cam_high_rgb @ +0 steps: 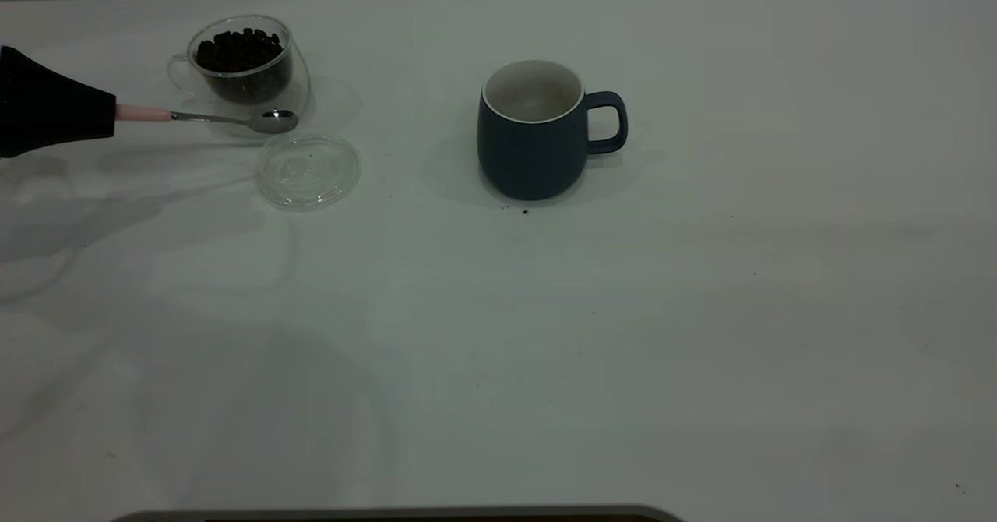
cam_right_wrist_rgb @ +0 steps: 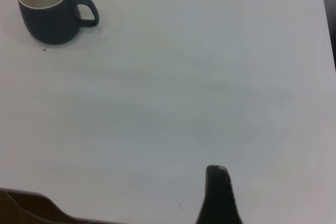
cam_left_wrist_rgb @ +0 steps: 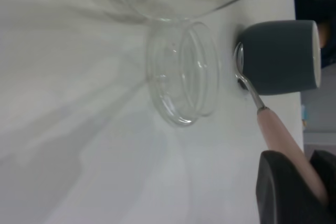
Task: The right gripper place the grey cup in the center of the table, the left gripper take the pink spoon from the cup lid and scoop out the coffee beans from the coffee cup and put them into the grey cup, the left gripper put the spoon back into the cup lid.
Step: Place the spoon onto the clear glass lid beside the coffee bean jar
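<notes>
1. While the left gripper (cam_high_rgb: 109, 113) reaches in from the table's left edge, its jaws are clamped on the pink handle of the spoon (cam_high_rgb: 234, 119), whose shiny steel bowl hangs empty between the coffee cup (cam_high_rgb: 243, 58) and the cup lid (cam_high_rgb: 308, 170).
2. That coffee cup is clear glass, dark beans heaped inside.
3. The lid, clear plastic, lies flat just in front of it.
4. Grey cup (cam_high_rgb: 536, 128) stands upright mid-table, dark outside, pale inside, handle pointing right.
5. Right gripper (cam_right_wrist_rgb: 218, 195) sits well back from the cup; I cannot tell how its jaws stand.
</notes>
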Robot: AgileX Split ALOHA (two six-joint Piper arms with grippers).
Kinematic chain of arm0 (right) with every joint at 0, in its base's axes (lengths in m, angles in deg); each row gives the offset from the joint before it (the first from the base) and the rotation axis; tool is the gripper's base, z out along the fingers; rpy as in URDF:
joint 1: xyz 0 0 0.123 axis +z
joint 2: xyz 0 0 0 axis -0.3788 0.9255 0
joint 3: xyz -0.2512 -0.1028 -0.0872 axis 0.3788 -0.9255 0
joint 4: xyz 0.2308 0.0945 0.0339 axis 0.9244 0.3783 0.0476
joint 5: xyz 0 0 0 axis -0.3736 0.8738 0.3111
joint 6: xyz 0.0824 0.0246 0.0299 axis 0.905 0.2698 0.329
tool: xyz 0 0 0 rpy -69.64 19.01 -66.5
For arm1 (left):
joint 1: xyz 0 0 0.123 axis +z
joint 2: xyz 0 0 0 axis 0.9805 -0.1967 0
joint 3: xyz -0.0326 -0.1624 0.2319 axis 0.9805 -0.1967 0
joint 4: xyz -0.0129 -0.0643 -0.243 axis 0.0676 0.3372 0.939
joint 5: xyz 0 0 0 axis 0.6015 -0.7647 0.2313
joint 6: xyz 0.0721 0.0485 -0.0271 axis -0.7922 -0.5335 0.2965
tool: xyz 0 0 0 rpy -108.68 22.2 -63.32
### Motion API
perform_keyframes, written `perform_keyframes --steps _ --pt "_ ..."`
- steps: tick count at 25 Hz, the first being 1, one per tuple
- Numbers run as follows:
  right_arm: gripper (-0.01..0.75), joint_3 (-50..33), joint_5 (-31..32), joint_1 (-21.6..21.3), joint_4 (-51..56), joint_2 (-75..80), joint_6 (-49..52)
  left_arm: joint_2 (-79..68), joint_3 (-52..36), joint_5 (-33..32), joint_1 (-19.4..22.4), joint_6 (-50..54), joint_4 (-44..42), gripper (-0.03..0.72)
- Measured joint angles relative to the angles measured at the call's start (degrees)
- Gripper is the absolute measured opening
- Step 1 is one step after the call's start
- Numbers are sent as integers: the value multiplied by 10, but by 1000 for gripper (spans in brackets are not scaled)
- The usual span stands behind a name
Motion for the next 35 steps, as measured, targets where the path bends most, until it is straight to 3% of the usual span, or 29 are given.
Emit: perform_keyframes --steps 12,17,35 --pt "591 0 0 0 0 0 0 0 0 73 -54 2 1 125" --pt "591 0 0 0 0 0 0 0 0 91 -57 2 2 125" --pt "591 0 0 0 0 0 0 -42 0 76 -79 17 18 125"
